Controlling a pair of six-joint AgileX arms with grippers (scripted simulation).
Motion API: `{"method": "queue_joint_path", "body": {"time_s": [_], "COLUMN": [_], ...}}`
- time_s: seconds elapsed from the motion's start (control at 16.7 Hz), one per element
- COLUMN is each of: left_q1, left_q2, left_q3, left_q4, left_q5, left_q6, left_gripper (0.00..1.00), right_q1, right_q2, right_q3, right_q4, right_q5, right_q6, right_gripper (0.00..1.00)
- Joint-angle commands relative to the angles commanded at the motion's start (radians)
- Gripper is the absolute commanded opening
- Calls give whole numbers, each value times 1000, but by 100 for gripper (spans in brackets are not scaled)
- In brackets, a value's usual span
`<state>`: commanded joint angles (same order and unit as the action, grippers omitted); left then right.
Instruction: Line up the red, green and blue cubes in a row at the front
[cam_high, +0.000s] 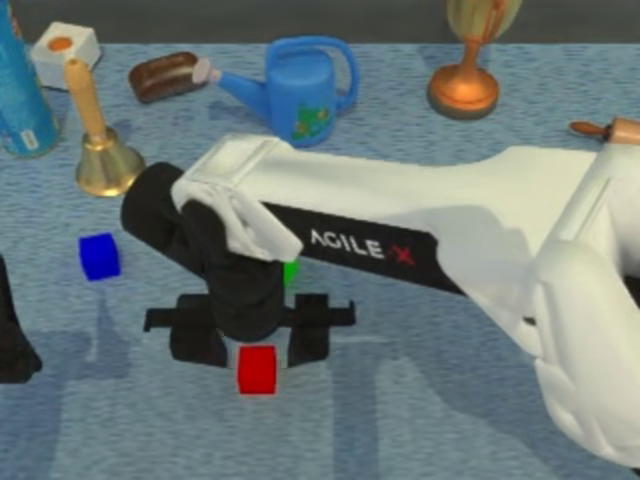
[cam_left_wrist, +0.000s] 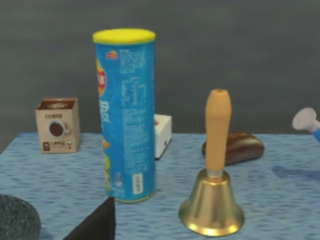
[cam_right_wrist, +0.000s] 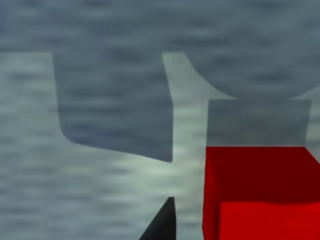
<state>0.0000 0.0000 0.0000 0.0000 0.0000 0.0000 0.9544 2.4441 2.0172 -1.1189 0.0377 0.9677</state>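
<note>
Fingers (cam_high: 198, 345) on my right gripper (cam_high: 250, 342) are spread wide, gripping nothing. It hangs low over the table, left of centre, towards the front.

Left to right in the top view:
- Left arm (cam_high: 12, 345): parked at the table's left edge. Its wrist view shows the chips can (cam_left_wrist: 125, 115), the bell (cam_left_wrist: 212, 200) and other things, but no cubes.
- Blue cube (cam_high: 99, 256): alone on the table, well left of the gripper and farther back than red. Untouched, as far as I can judge.
- Red cube (cam_high: 257, 370): on the table just in front of the gripper, roughly centred between the two fingers but not clamped. The right wrist view shows it close up, beside one dark fingertip (cam_right_wrist: 162, 225) with a gap between them.
- Green cube (cam_high: 291, 270): only a sliver shows, under my right arm, behind red and slightly to its right.

Status, my read: no row yet. Red is the only cube near the front. I can't tell whether it is already placed or about to be picked. Green and blue need to come forward level with red, one on each side or both in line, evenly spaced. Roughly a third done at best.
</note>
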Motion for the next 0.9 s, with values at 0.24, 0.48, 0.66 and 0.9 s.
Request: {"method": "queue_joint_path", "body": {"time_s": [0.24, 0.48, 0.66, 0.9], "left_q1": [0, 0, 0, 0], "left_q2": [0, 0, 0, 0], "left_q3": [0, 0, 0, 0], "left_q4": [0, 0, 0, 0], "left_q5": [0, 0, 0, 0], "left_q6": [0, 0, 0, 0], "left_gripper": [100, 100, 100, 100], "right_q1": [0, 0, -1, 5], "right_q2": [0, 0, 0, -11], "right_q3": [0, 0, 4, 101], "right_q4": [0, 0, -4, -114], "right_q5": [0, 0, 0, 0], "right_q6": [0, 0, 0, 4], "right_gripper": [100, 100, 100, 100]}}
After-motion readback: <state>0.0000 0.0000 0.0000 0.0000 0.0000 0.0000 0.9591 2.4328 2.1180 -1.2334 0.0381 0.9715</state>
